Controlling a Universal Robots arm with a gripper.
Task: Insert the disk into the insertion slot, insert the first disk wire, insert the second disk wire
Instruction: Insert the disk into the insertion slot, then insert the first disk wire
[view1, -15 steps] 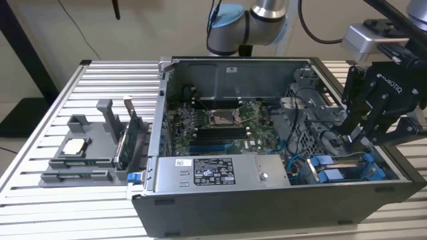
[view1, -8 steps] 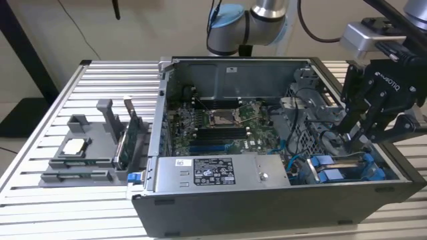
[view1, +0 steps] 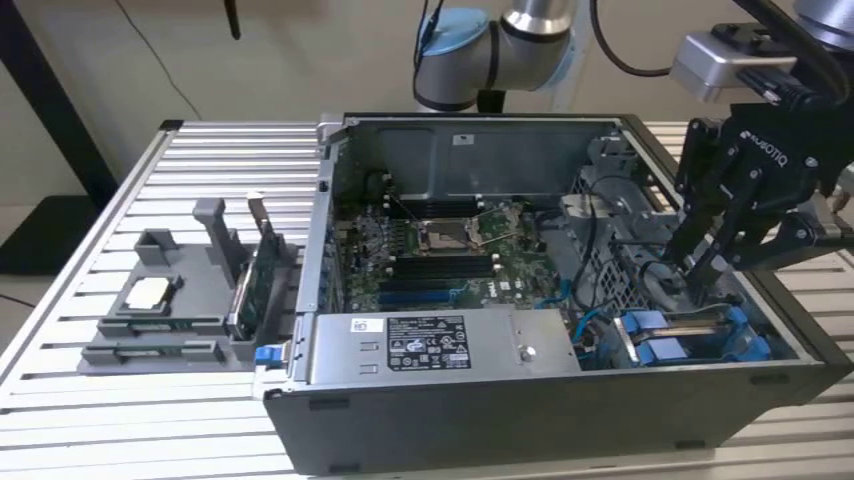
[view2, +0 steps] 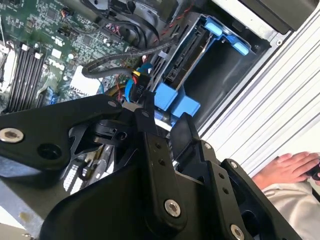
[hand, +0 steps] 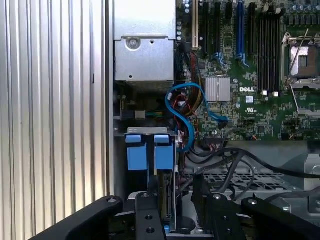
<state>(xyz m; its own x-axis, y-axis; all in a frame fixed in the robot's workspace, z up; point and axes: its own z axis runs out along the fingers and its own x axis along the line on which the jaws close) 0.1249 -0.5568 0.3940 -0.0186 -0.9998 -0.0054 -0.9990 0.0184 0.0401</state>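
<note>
Right, first wrist view: the black two-fingered gripper (hand: 175, 214) is part open, with nothing held between its fingers. The two tabs of the disk's bright blue plastic carrier sit just beyond the fingertips, near the boxy grey metal power supply (hand: 145, 55). A thin blue cable (hand: 184, 112) loops loose beside those tabs, at the edge of the green motherboard (hand: 260, 110), apart from the disk. Over to the second wrist view: past the fingertips lies the insertion slot (view2: 227, 70), a dark grey metal bay with bright blue plastic rails. Its far part looks dark and unfilled, and how deep the disk sits I cannot tell. A person's hand (view2: 292, 167) rests on the ribbed aluminium table (view2: 280, 100) outside. Now the exterior view: the gripper reaches down into the corner of the open grey computer case (view1: 534, 420) nearest the exterior view's right, blue carrier showing just below it. My read is that seating the disk is the step in hand, with no wire apparently plugged. Any further move calls for keeping the carrier square to the rails, pressing gently and minding the crowding cables.
</note>
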